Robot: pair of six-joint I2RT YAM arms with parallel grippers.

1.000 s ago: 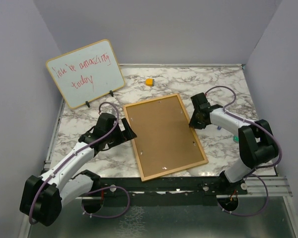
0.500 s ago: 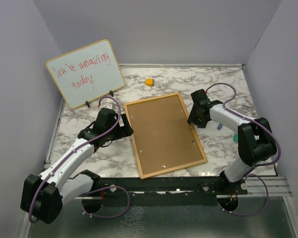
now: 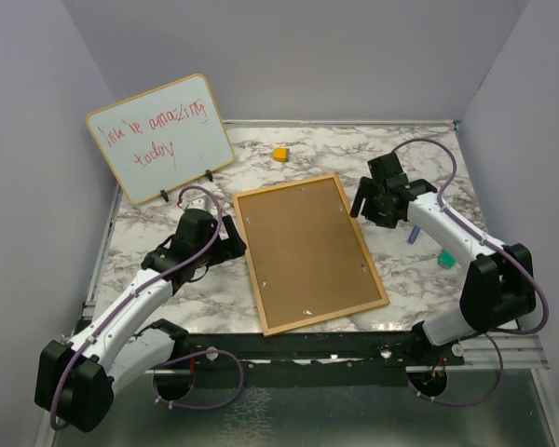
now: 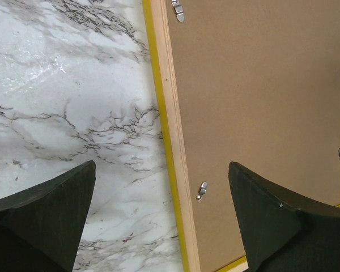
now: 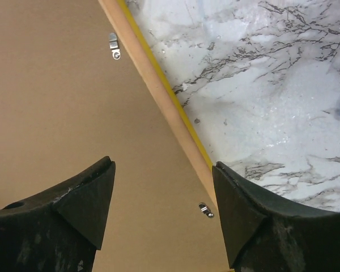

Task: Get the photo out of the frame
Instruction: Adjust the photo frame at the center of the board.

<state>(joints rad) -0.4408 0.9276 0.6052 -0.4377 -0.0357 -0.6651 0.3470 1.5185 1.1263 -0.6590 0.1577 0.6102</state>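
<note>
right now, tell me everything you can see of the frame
The frame lies flat, back side up, on the marble table, turned slightly off square. Its back is a brown cork-like board edged by pale wood with a thin yellow border outside. Small metal clips sit along the edges. The photo is not visible. The left hand and right hand stand open over its long edges; no contact shows.

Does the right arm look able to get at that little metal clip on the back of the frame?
Probably yes. The right arm hovers at the right edge of the frame, jaws open, and a clip lies bare between them with nothing covering it.
</note>
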